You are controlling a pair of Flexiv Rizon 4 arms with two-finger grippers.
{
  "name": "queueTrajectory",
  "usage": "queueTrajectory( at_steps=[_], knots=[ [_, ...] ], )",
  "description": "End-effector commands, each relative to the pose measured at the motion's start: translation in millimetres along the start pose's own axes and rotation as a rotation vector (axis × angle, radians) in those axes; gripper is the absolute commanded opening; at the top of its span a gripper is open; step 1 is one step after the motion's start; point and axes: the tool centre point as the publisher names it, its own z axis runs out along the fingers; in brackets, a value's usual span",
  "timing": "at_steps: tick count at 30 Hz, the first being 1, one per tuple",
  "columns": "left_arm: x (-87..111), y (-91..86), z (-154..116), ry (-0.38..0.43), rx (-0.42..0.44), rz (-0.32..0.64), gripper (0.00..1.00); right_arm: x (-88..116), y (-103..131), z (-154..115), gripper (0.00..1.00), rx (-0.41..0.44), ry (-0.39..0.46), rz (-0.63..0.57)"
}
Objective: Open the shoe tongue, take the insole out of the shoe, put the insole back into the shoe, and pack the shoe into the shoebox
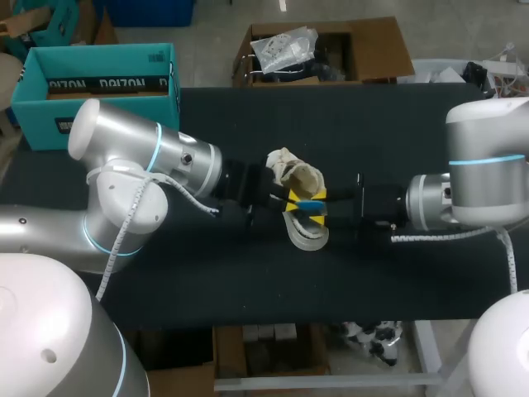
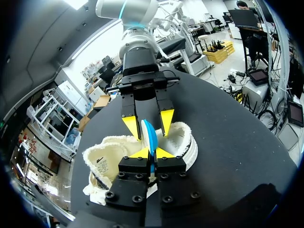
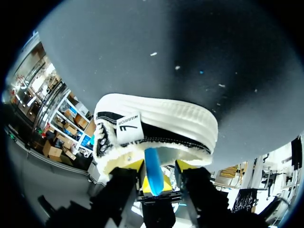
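Note:
A cream-white shoe (image 1: 299, 175) stands upright in the middle of the black table, its heel (image 1: 307, 236) toward the front edge. A blue insole (image 1: 308, 205) stands out of the shoe's opening. My left gripper (image 1: 291, 198) comes in from the left and is shut on the insole (image 2: 149, 135), with its yellow tips (image 2: 152, 153) pressed on both faces. My right gripper (image 1: 321, 207) faces it from the right. Its fingers (image 2: 130, 126) stand apart on either side of the insole's edge, not pinching it. In the right wrist view the insole (image 3: 153, 168) sits between my open right gripper (image 3: 159, 167), with the shoe (image 3: 161, 118) just ahead.
The teal shoebox (image 1: 91, 91) stands open at the back left corner of the table. Bare black table (image 1: 372, 124) stretches behind the shoe and along the front (image 1: 248, 281).

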Motion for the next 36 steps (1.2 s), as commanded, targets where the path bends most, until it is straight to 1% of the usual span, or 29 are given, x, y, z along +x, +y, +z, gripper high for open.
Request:
queueTrajectory(
  at_steps=[1,5,7,8,9,10,18,19,20,21,22,23,24,25,27,28,30,36],
  knots=[
    [2.4,2.2,2.6,-0.003,0.001,0.001,0.0,-0.9,-3.0,-1.8,0.42,0.008,0.0,-0.006],
    [3.1,2.3,3.8,-0.001,0.0,0.0,0.0,-0.4,-4.5,1.7,0.41,0.016,-0.011,-0.011],
    [3.2,2.3,4.1,-0.001,0.001,-0.001,0.0,-0.2,-4.9,2.8,0.38,0.018,-0.014,-0.012],
    [3.2,2.2,4.3,-0.002,0.001,-0.002,0.0,-0.1,-5.1,3.1,0.29,0.018,-0.015,-0.013],
    [3.2,2.1,4.5,-0.003,0.002,-0.002,0.0,-0.1,-5.2,3.2,0.18,0.019,-0.016,-0.014],
    [3.2,2.0,4.5,-0.004,0.002,-0.002,0.0,-0.1,-5.2,3.2,0.0,0.019,-0.017,-0.014],
    [1.9,3.1,3.7,-0.01,-0.011,-0.013,0.0,0.3,-3.7,3.4,0.0,0.015,-0.019,-0.016],
    [1.7,3.3,3.5,-0.009,-0.013,-0.016,0.01,1.1,-2.9,3.7,0.0,0.014,-0.019,-0.016],
    [1.3,3.6,3.3,-0.009,-0.015,-0.019,0.3,2.5,-1.6,4.4,0.0,0.012,-0.02,-0.015],
    [1.0,3.7,3.1,-0.009,-0.015,-0.02,0.3,3.5,-0.8,4.8,0.0,0.009,-0.021,-0.013],
    [0.5,3.7,2.1,-0.009,-0.015,-0.025,0.49,5.8,1.0,5.8,0.0,0.004,-0.025,-0.008],
    [0.4,3.5,1.3,-0.009,-0.014,-0.028,0.58,6.9,1.9,6.2,0.0,0.002,-0.028,-0.006],
    [0.8,2.8,-0.8,-0.008,-0.01,-0.034,0.78,8.9,3.6,7.1,0.0,-0.002,-0.035,-0.002],
    [1.0,2.4,-2.7,-0.008,-0.009,-0.036,0.85,10.4,5.1,7.7,0.0,-0.011,-0.041,0.005],
    [1.7,1.1,-7.5,-0.002,0.005,-0.058,0.98,12.8,7.8,8.2,0.0,-0.01,-0.044,0.007],
    [1.5,-0.2,-12.3,0.001,0.012,-0.074,1.0,14.1,9.5,8.0,0.0,-0.013,-0.05,0.012],
    [0.7,-3.2,-21.3,0.008,0.045,-0.108,1.0,15.3,12.2,8.1,0.0,-0.018,-0.061,0.019],
    [-1.3,-11.2,-51.5,0.015,0.073,-0.188,1.0,8.5,19.4,11.0,0.0,-0.036,-0.105,0.047]
  ],
)
